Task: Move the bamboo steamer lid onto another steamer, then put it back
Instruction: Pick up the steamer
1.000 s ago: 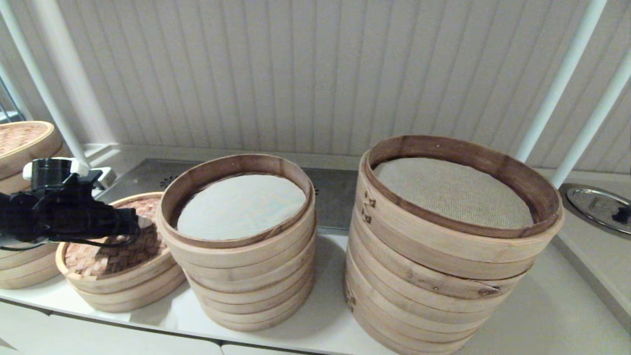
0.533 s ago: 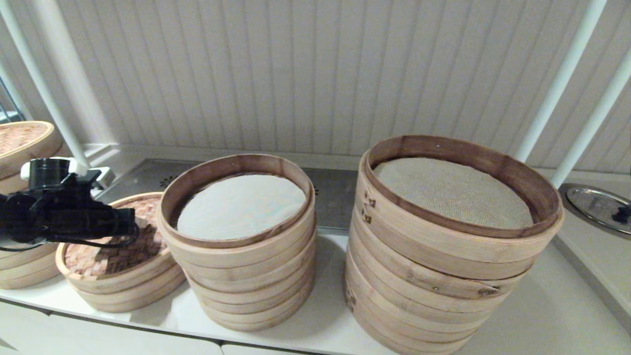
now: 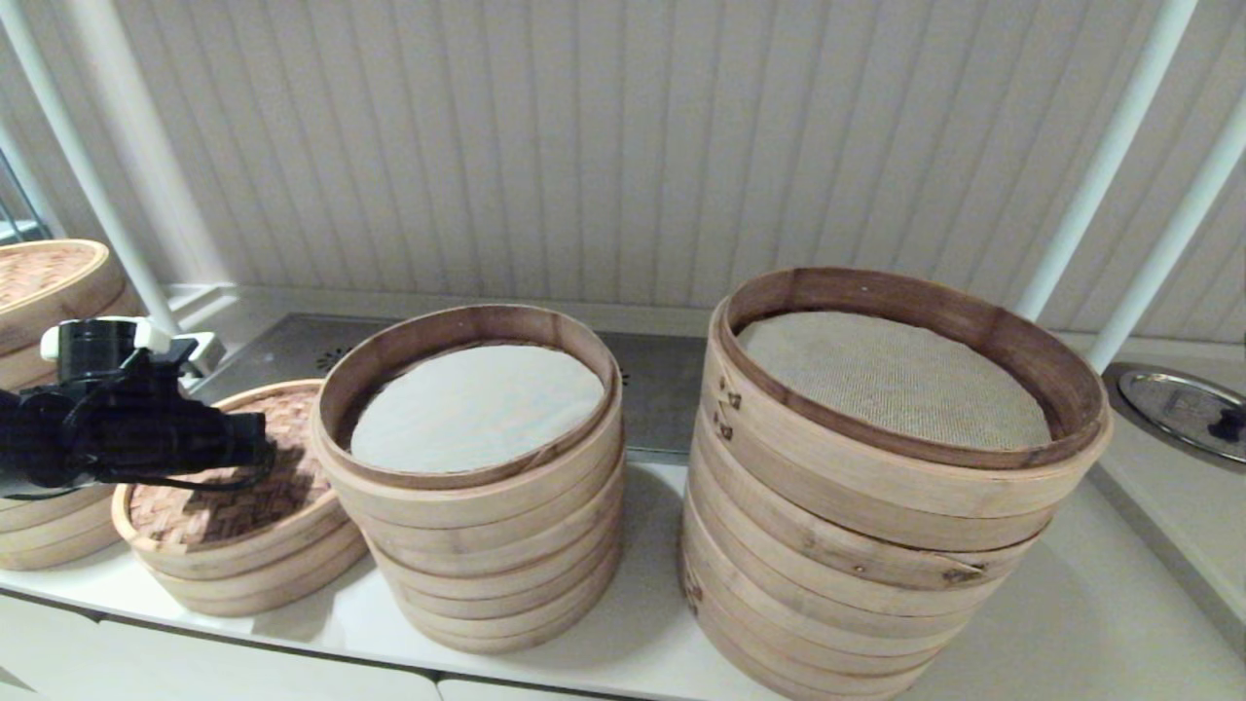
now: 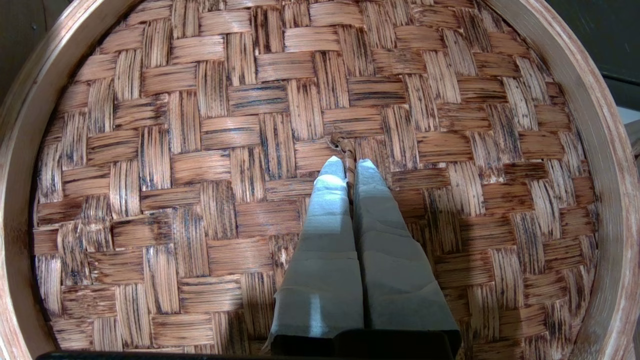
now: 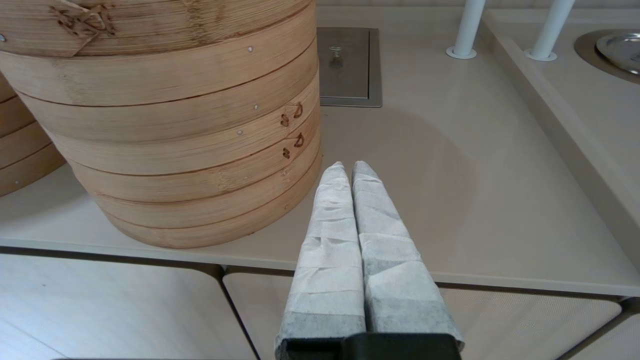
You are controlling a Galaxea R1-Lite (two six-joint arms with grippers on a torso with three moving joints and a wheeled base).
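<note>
Your left tool (image 4: 349,167) is closed on the small loop handle (image 4: 344,145) at the centre of the bamboo steamer lid (image 4: 210,165), its wrapped fingers (image 4: 327,220) pinching the loop between them. The lid sits on the low steamer (image 3: 248,570) at the left of the table (image 3: 1061,623), just beside the five-ring steamer (image 3: 477,545) with the white liner (image 3: 477,404), which is where it has to go.

Watch the grip. That loop is thin and only the fingertips hold it, so it could slide out as you lift, or the lid could tip and swing on its single point. The target's rim stands well above the lid; raise too little and the lid's pale rim will likely knock the stack sideways. The lid must also land centred on the dark inner rim or it may sit cocked.

Compared with a second ago, little has changed: the left arm has drifted slightly toward the robot's left, and the lid appears not to have left its steamer.

Your right tool (image 5: 348,170) is closed on nothing, parked over the table's front edge beside the tall stack (image 5: 165,125) with the mesh liner (image 3: 891,375).
</note>
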